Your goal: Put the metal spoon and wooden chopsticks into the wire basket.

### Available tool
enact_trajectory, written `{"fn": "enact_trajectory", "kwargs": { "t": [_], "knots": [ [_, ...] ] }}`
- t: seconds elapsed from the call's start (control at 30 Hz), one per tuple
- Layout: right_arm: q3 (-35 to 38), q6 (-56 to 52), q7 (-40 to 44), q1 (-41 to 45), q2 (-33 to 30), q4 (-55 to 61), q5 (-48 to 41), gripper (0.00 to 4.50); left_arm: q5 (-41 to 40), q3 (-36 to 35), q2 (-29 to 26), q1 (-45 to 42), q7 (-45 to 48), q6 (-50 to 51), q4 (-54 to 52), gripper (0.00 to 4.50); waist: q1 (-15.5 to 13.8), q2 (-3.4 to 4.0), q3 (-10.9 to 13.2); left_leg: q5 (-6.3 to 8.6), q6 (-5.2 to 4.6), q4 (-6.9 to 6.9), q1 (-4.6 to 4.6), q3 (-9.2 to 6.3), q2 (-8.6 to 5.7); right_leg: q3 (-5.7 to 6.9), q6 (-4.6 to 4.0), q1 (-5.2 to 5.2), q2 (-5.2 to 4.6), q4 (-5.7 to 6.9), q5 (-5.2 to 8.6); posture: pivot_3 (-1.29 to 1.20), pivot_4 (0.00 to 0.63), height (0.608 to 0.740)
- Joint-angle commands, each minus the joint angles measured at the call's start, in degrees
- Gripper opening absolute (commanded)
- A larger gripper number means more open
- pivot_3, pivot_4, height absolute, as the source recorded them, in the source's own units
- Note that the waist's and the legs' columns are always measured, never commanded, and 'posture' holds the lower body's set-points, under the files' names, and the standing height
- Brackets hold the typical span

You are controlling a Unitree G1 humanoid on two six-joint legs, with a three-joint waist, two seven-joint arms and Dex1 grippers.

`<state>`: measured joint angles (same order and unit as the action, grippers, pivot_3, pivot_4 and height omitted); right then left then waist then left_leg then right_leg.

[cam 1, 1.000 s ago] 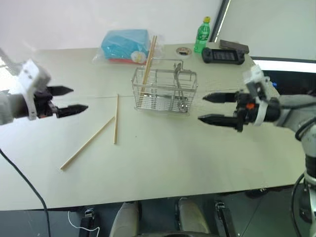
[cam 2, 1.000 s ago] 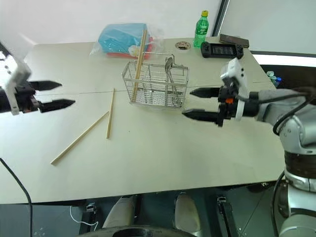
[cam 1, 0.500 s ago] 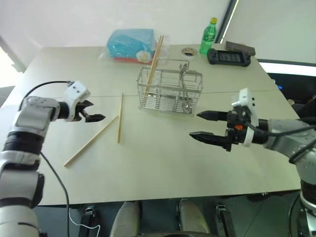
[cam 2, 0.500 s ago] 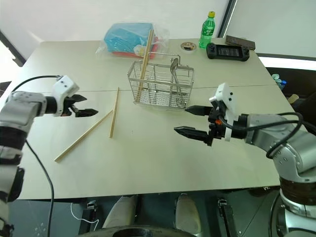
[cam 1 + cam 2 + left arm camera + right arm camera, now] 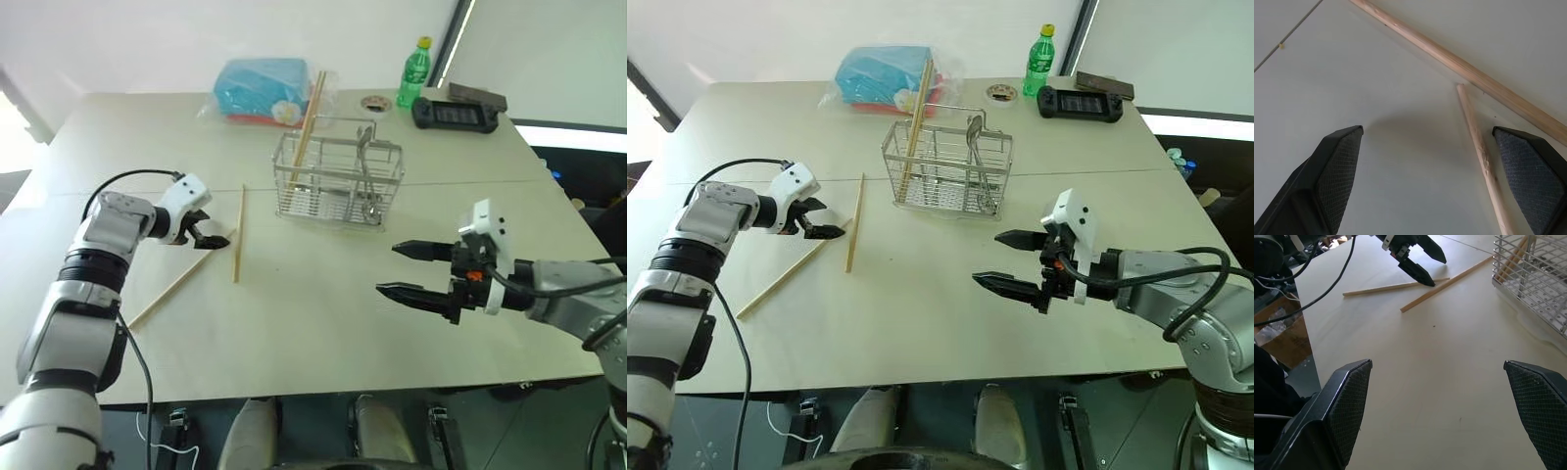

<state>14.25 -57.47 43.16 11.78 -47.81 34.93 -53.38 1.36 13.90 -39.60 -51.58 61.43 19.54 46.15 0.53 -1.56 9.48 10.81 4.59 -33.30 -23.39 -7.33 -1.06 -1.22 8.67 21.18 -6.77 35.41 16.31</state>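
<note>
The wire basket (image 5: 338, 181) stands mid-table, with the metal spoon (image 5: 972, 125) upright inside it, bowl up. A pair of wooden chopsticks (image 5: 309, 108) leans out of its left side. Two more chopsticks lie on the table to its left: one straight (image 5: 238, 235), one slanting (image 5: 176, 284). My left gripper (image 5: 216, 230) is open, low over the table at the slanting stick's upper end (image 5: 1481, 152), which lies between its fingers (image 5: 1337, 166) near the front one. My right gripper (image 5: 388, 268) hangs open and empty in front of the basket's right side.
A blue plastic-wrapped packet (image 5: 250, 83) lies behind the basket. A green bottle (image 5: 413, 69), a black controller (image 5: 453, 113) and a small round lid (image 5: 372, 101) sit at the back, right of the packet. The table's front edge (image 5: 323, 392) is close below both arms.
My left arm has swung down and inward from the table's left side to the end of the slanting chopstick. The right gripper has drawn back and sunk a little. Both stayed open.
</note>
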Motion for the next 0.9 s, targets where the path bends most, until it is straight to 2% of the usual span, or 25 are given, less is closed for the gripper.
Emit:
{"fn": "enact_trajectory", "kwargs": {
  "t": [0.03, 0.2, 0.27, 0.33, 0.53, 0.57, 0.8, 0.9],
  "knots": [
    [2.3, 0.9, -0.6, -0.4, -0.5, 1.9, -2.0, 4.47, 2.4, 1.0, 1.3, 0.1, -0.2, -1.0, 0.9, 4.5, 0.0, 0.01, 0.0, 0.0, 0.0, -0.02, 0.03, 0.0, 0.0, 0.0, 0.0, -0.06, 0.0, 0.0, 0.0, 0.0, 0.15, 0.731],
    [1.7, 1.4, -1.1, -1.0, -0.6, 2.1, -2.5, 4.47, 3.9, 1.7, 3.3, 0.7, 0.1, -1.0, 1.3, 4.5, -0.3, 0.13, -0.1, 0.0, 0.0, -0.12, 0.09, 0.0, 0.0, 0.0, 0.0, -0.19, 0.0, -0.03, 0.01, 0.0, 0.15, 0.731],
    [1.4, 1.6, -0.9, -1.4, -0.9, 2.2, -2.6, 4.5, 4.1, 1.6, 3.8, 0.8, 0.2, -1.0, 1.5, 3.96, -0.8, 0.15, -0.1, 0.0, 0.0, -0.15, 0.09, 0.0, 0.0, 0.0, 0.0, -0.23, -0.01, -0.06, 0.01, 0.0, 0.15, 0.731],
    [1.2, 1.8, -0.3, -2.0, -1.3, 2.4, -2.5, 4.5, 3.7, 1.2, 4.2, 0.7, 1.0, -0.1, 1.1, 3.21, -1.3, 0.16, -0.1, 0.0, 0.0, -0.19, 0.09, 0.0, -0.01, 0.0, 0.0, -0.25, -0.01, -0.07, 0.01, 0.0, 0.15, 0.731],
    [1.1, 2.0, 0.6, -2.8, -2.3, 2.4, -2.7, 4.5, 3.3, -0.5, 4.3, -0.4, 1.2, 3.0, 1.4, 0.26, -1.1, 0.16, -0.1, 0.01, 0.0, -0.39, 0.08, -0.03, -0.01, 0.03, -0.06, -0.33, -0.01, -0.08, 0.04, 0.0, 0.15, 0.731],
    [1.0, 2.0, 0.5, -2.8, -2.3, 2.3, -2.7, 4.5, 3.3, -0.7, 4.3, -0.4, 1.0, 3.2, 1.7, 0.12, -1.1, 0.16, -0.1, 0.01, 0.0, -0.39, 0.08, -0.03, -0.01, 0.03, -0.06, -0.33, -0.01, -0.08, 0.04, 0.0, 0.15, 0.731],
    [0.9, 2.2, 0.6, -2.6, -2.7, 1.8, -2.9, 4.5, 1.9, -3.6, 4.3, -0.6, -0.9, 6.2, 2.6, 0.12, -1.0, 0.16, -0.1, 0.02, -0.01, -0.38, 0.07, -0.03, -0.01, 0.04, -0.03, -0.31, -0.01, -0.07, 0.03, 0.0, 0.15, 0.731],
    [0.6, 2.3, 0.6, -2.2, -2.7, 1.6, -2.7, 4.5, -0.2, -8.4, 3.4, -2.1, -5.7, 7.7, 3.1, 0.12, -0.9, 0.15, -0.1, 0.02, -0.01, -0.38, 0.07, -0.04, 0.0, 0.04, -0.02, -0.3, 0.0, -0.07, 0.03, 0.0, 0.15, 0.731]
  ]
}}
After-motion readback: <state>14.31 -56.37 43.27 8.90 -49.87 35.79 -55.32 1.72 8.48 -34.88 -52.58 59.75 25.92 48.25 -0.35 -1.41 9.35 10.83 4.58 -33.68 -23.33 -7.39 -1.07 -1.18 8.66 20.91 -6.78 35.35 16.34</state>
